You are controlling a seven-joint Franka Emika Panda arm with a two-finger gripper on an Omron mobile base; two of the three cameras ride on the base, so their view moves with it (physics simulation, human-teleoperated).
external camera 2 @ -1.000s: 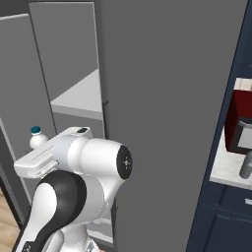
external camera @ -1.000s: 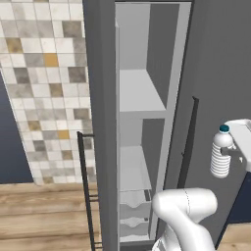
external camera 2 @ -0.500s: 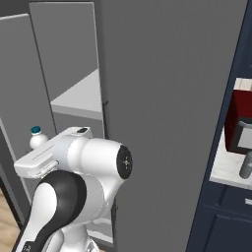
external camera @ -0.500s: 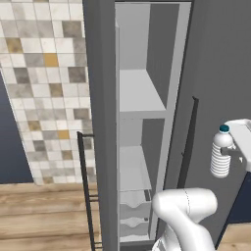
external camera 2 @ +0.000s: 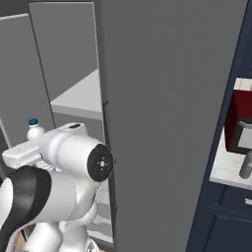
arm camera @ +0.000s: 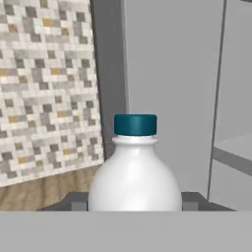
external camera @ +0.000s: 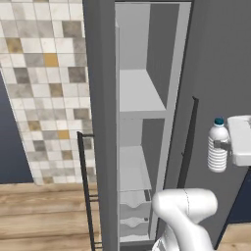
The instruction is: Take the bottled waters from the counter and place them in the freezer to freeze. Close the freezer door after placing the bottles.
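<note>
Mosaic wall tiles (external camera: 44,88) in beige, grey and tan fill the left of the left base view above a strip of wood floor (external camera: 44,215), and beside them the freezer (external camera: 142,122) stands open as a tall narrow slot with pale walls. Inside it, an upper white shelf (external camera: 139,95) sits with bare room above, a second shelf lies lower, and white drawers (external camera: 133,215) stack at the bottom. The freezer door (external camera: 215,73), a flat matte grey panel, is swung out to the left of the opening, its thin dark bar handle (external camera: 188,137) running down its left side. The gripper (external camera: 223,146) is clenched on the ribbed clear-white bottle (external camera: 217,147) with the blue cap, holding it upright in front of the closed neighbouring door, to the right of the opening and apart from the shelves. In the hand view the bottle's shoulder and cap (arm camera: 135,124) rise between the two dark fingertips (arm camera: 78,201), with the tiles and a grey upright behind. In the right base view the white arm hides most of the bottle, leaving the cap (external camera 2: 33,122) visible. At that view's right edge the dark red microwave (external camera 2: 241,118) is cut off, and a smoky grey bottle (external camera 2: 246,165) stands on the counter (external camera 2: 224,172) before it, hard to make out.
</note>
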